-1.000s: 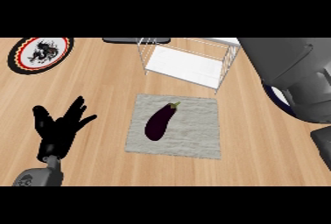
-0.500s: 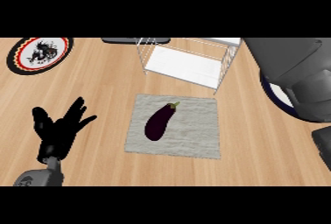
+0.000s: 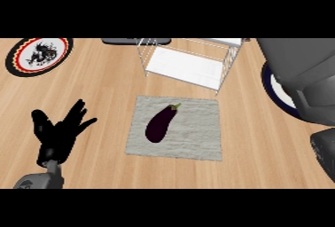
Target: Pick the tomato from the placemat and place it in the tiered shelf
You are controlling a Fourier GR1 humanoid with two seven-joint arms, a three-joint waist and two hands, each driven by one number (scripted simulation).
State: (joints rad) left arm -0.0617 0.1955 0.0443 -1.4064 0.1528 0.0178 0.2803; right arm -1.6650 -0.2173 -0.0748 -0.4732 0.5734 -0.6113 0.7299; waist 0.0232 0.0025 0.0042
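A dark purple eggplant (image 3: 161, 124) lies at a slant on the grey placemat (image 3: 196, 142) in the middle of the counter; no tomato shows. Behind the mat stands the white wire tiered shelf (image 3: 186, 66), with nothing on its white tray. My left hand (image 3: 57, 133) rests open at the lower left, fingers spread and pointing up, well apart from the mat. My right forearm (image 3: 304, 75) fills the right edge as a large grey shape; its hand is out of view.
A round plate (image 3: 38, 55) with a black rim, red ring and dark figure sits at the back left. Partly hidden under my right forearm is a dark blue plate rim (image 3: 270, 86). A dark flat object (image 3: 124, 41) lies at the back edge.
My right forearm has drifted slightly to the right. The left hand, eggplant and shelf have not moved.
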